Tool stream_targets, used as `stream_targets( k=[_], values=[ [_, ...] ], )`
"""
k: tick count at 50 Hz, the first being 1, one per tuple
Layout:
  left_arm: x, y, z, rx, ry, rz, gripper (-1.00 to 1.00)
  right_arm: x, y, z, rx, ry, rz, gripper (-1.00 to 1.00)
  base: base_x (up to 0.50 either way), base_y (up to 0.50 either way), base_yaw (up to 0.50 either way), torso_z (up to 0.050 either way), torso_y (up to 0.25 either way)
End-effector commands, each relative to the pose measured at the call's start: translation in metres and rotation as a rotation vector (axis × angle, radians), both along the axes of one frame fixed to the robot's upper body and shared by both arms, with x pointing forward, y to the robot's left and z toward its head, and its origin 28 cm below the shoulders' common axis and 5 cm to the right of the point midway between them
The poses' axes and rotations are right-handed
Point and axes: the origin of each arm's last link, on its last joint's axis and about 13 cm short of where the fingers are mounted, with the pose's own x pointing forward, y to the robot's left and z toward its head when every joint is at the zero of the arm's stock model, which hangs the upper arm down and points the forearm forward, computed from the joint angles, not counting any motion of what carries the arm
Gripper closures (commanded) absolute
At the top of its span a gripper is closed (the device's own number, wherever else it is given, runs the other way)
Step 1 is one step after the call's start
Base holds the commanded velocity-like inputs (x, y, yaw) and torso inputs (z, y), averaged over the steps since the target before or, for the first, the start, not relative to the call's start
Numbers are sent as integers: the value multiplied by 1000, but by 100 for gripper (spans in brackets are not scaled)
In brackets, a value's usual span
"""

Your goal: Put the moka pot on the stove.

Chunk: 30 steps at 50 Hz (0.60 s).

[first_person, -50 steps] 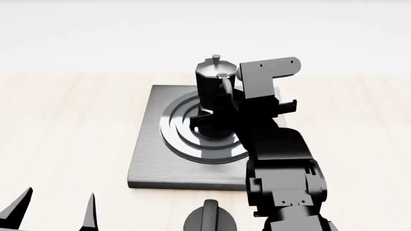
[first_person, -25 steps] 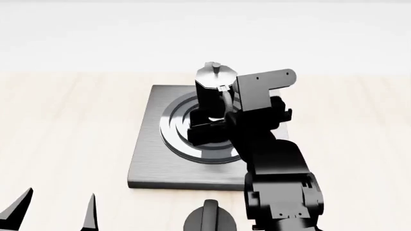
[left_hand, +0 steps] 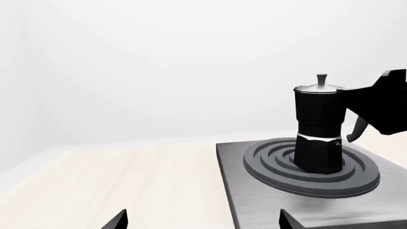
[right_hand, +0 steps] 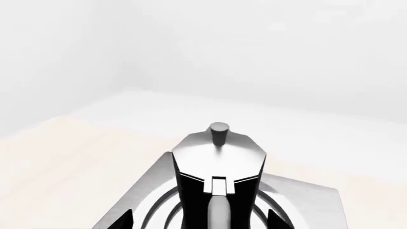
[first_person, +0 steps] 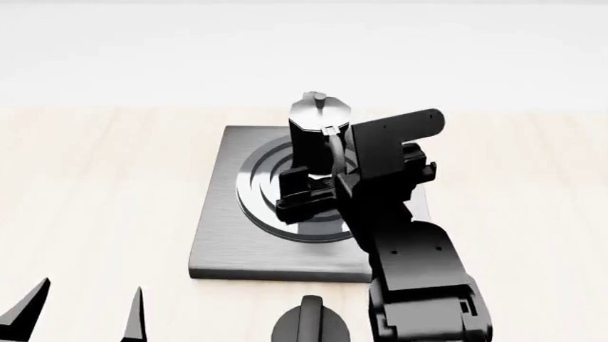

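Evidently the moka pot [first_person: 318, 135] is already set upright on the burner rings [left_hand: 311, 168] of the stove [first_person: 223, 221], its base resting near the middle of the rings in the left wrist view, so the placement is judged all but done. The right hand [first_person: 306, 199] is seen low beside the pot on the near side, by the handle [right_hand: 217, 210]; in the right wrist view its two finger tips appear well apart at either side of the pot's lower body, so it is taken to be open, with no grip on the pot. The left hand [first_person: 81, 313] is held low over the pale surface [first_person: 95, 185], well apart from the stove, its fingers spread and nothing between them. The main risk is judged to lie in the withdrawal: if the right hand is drawn back crookedly, the curved handle could be caught by a finger and the tall, narrow pot dragged off centre or tipped. The pot's long axis stands vertical, knob [right_hand: 218, 128] uppermost, and its handle is turned toward the robot and slightly to its right. A round black knob [first_person: 309, 324] sits just in front of the stove.
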Motion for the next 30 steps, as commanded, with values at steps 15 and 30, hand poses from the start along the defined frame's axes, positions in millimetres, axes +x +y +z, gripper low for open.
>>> stream_targets(
  k=[15,30],
  values=[
    [0,0,2,-4,-2,-3,-100,-56,-5,19,6,-146,-32,-100,0,0,0,0,0],
    [1,-1,1,-6,0,-4,-100,-97,-4,31,29,-243,-8,-100,0,0,0,0,0]
  ],
)
